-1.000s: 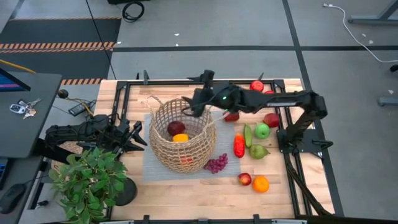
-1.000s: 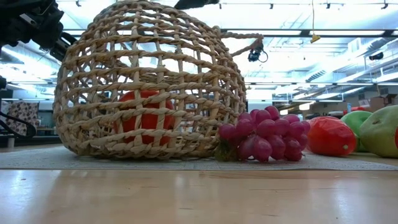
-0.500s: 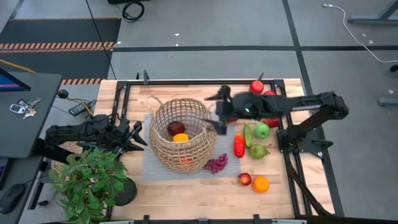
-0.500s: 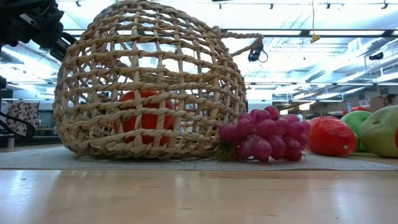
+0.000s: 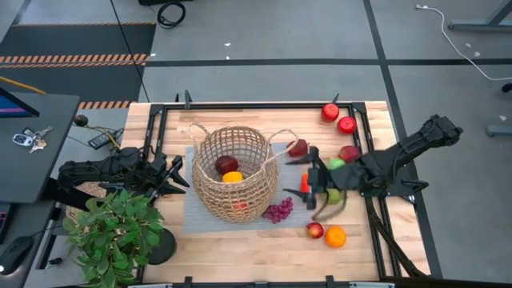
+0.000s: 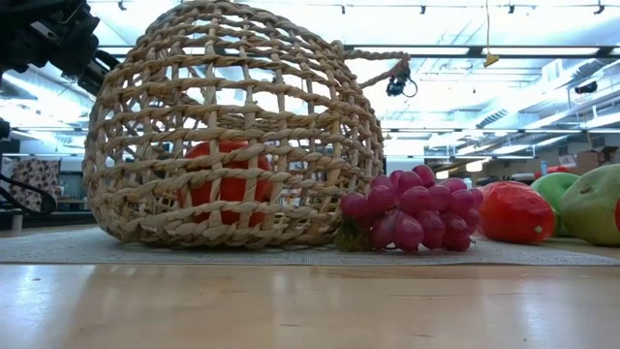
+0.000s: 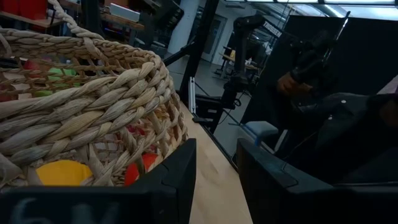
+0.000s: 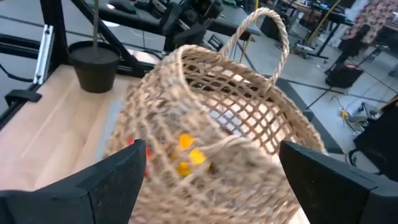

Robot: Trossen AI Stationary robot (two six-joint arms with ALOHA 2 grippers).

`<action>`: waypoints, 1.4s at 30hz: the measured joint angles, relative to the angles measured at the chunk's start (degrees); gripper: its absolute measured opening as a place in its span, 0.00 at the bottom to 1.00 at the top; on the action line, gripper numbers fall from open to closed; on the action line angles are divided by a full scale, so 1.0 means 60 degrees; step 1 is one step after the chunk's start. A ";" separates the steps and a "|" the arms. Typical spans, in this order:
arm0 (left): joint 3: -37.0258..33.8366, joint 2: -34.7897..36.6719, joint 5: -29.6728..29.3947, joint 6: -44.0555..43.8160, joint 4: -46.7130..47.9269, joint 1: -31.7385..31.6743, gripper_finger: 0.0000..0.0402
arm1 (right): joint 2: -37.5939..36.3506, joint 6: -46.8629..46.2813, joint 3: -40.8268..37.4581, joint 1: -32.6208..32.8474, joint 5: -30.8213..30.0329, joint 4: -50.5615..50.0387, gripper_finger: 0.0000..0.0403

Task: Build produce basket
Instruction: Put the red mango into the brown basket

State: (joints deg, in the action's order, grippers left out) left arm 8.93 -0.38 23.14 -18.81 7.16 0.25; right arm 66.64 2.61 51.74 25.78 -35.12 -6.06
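Note:
The wicker basket (image 5: pixel 232 172) stands on a grey mat (image 5: pixel 196 212), its bottom on the mat (image 6: pixel 232 136). In it lie a dark red apple (image 5: pixel 226 165), an orange (image 5: pixel 232 177) and a red fruit (image 6: pixel 228 179). Purple grapes (image 5: pixel 278 210) lie against its near right side. My right gripper (image 5: pixel 312 192) hovers open, right of the basket, over the red chili (image 5: pixel 305 186) and green pear (image 5: pixel 334 197), with nothing between its fingers (image 8: pixel 211 186). My left gripper (image 5: pixel 172 172) waits open left of the basket (image 7: pixel 214 180).
Loose produce lies right of the basket: two red apples (image 5: pixel 330 111) at the far edge, dark red ones (image 5: pixel 298 147), a green apple (image 5: pixel 338 164), a red apple (image 5: pixel 315 230) and an orange (image 5: pixel 335 237) near the front. A potted plant (image 5: pixel 112 232) stands near left.
My right gripper has swung from above the basket's far rim toward the table's right and near edges and sunk lower, rolling as it went; it now hangs over the loose produce right of the basket. Its fingers stayed open. The basket and fruit have not moved.

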 joint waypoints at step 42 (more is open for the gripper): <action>-0.0004 0.0000 0.0000 -0.0003 0.0000 0.0000 0.30 | 0.3707 -1.3764 0.0813 0.0746 0.0158 -0.8599 0.86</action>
State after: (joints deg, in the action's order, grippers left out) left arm 8.91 -0.38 23.14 -18.83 7.16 0.25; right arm 88.88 -79.97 56.62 30.25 -34.17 -57.66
